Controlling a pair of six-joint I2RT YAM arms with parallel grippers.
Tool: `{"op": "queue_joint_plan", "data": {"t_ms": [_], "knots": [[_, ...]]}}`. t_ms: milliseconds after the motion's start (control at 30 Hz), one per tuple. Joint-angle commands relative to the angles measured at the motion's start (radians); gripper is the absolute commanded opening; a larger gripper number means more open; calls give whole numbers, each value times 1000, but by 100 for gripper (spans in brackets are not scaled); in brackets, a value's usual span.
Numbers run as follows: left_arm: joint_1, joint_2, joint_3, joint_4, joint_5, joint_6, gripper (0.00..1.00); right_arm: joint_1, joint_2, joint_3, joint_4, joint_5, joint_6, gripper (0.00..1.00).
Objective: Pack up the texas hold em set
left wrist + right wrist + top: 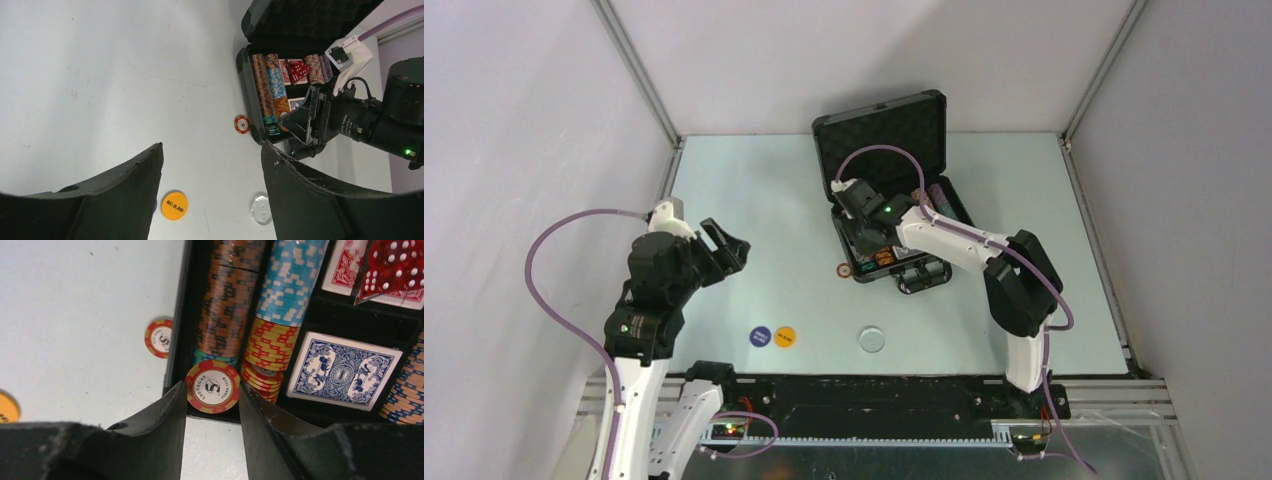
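The right claw [212, 390] is clamped on a red-and-yellow striped poker chip [212, 382], held nearly flat and face-on at lower centre of the right wrist view. I judge the grip real, since both fingers seem to touch the chip's edge, though the contact is hard to confirm.

The main risk is where the chip sits. It is right at the near rim of the small black hard case [881, 135], at the end of the brown chip row [227, 300].
- Let go here, it could tip outward over the wall and roll onto the pale green table [754, 190].
- It could also fall flat across the row ends instead of slotting in on edge.
- A proud chip would stop the lid closing.
- Pushing it in crooked could also jostle the red-and-yellow chips beside it.

The case stands open at upper centre of the top view, with its egg-crate foam lid raised. Inside it are packed chip rows, a blue-backed card deck [342, 372] and red translucent dice [395, 265].

Not yet packed:
- A second red-and-yellow chip [242, 124] lies just outside the case's wall.
- An orange round button [785, 336], a blue round button [761, 336] and a clear round disc [872, 339] lie low in the top view.

The left claw [211, 150] hangs with fingers apart and nothing between them, at the left of the top view.
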Motion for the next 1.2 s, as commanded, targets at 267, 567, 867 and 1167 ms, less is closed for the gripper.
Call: {"op": "queue_joint_plan", "data": {"t_ms": [267,567,867,1167], "knots": [[8,22,-3,35,39,-16,77,-3,-43,-75,82,-47,26,45],[9,10,-13,35,38,-18,77,-8,-24,-76,103,-82,37,45],[9,70,-70,118,135,-69,80,-12,-31,-104,144,-107,43,45],[7,202,-144,359,223,-213,80,-20,-25,-131,185,-121,47,45]]}}
